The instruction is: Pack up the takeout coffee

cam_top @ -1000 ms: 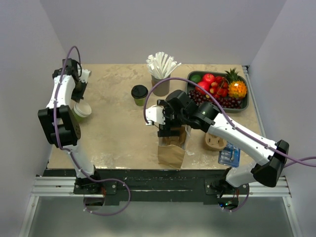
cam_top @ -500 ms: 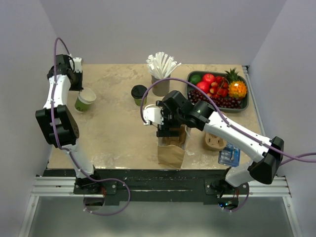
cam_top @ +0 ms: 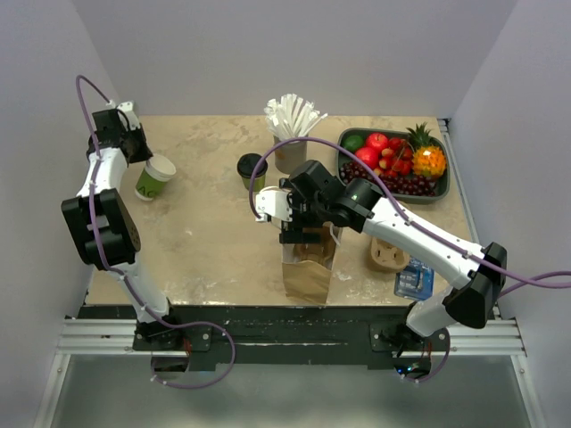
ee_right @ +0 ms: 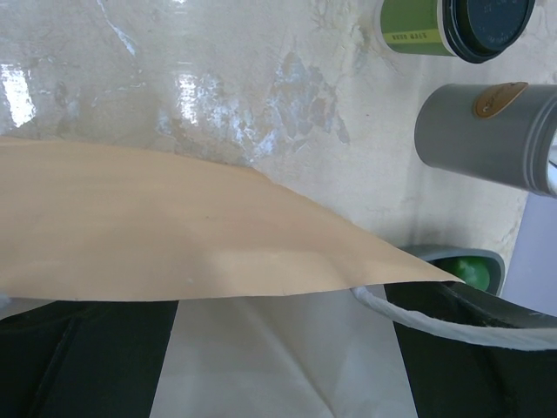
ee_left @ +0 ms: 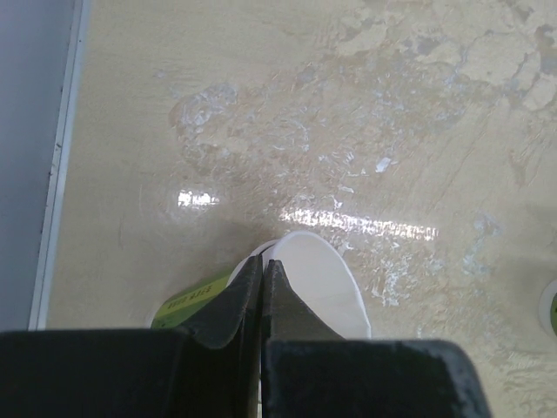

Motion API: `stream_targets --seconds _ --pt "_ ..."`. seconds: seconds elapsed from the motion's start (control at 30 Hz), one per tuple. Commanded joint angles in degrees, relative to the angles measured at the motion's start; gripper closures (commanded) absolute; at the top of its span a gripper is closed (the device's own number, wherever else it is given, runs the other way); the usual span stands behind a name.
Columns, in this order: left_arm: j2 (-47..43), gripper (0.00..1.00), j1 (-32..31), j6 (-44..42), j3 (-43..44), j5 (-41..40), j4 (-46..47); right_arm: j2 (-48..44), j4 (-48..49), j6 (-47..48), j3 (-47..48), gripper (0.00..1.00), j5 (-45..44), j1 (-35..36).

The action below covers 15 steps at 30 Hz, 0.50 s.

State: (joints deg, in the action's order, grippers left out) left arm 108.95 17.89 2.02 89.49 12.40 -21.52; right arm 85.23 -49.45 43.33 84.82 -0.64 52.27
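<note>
The takeout coffee point(cam_top: 252, 169), a green cup with a black lid, stands at the table's middle back; it also shows at the top of the right wrist view point(ee_right: 452, 22). No gripper touches it. My right gripper point(cam_top: 303, 234) is open, its fingers point(ee_right: 87, 357) spread wide at the mouth of the brown paper bag point(cam_top: 310, 263), whose brown wall point(ee_right: 174, 226) and white handle cross that view. My left gripper point(ee_left: 262, 266) is shut on the rim of a lidless green cup point(ee_left: 318, 279) at the far left point(cam_top: 153, 176).
A grey cup of white straws point(cam_top: 290, 147) stands right of the coffee and shows in the right wrist view point(ee_right: 487, 135). A tray of fruit point(cam_top: 442, 192) sits back right. A round brown item point(cam_top: 388, 254) and a blue packet point(cam_top: 415, 278) lie right of the bag.
My left gripper has carried the lidless cup back along the left side. My right gripper and the bag's mouth have hardly moved.
</note>
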Motion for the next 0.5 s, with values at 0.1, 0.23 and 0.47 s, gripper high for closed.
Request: stream_targets --seconds 0.1,0.23,0.47 --pt "-3.74 1.00 1.53 3.43 -1.86 0.25 2.81 -0.07 0.41 -1.14 1.67 0.01 -1.37 -0.15" --pt "-7.68 1.00 3.55 3.60 -6.60 0.25 1.48 -0.15 0.76 -0.97 1.32 0.01 -2.08 -0.15" --pt "-16.30 1.00 7.15 5.79 -17.51 6.04 12.70 0.64 1.55 -1.06 1.23 0.01 -0.59 -0.15"
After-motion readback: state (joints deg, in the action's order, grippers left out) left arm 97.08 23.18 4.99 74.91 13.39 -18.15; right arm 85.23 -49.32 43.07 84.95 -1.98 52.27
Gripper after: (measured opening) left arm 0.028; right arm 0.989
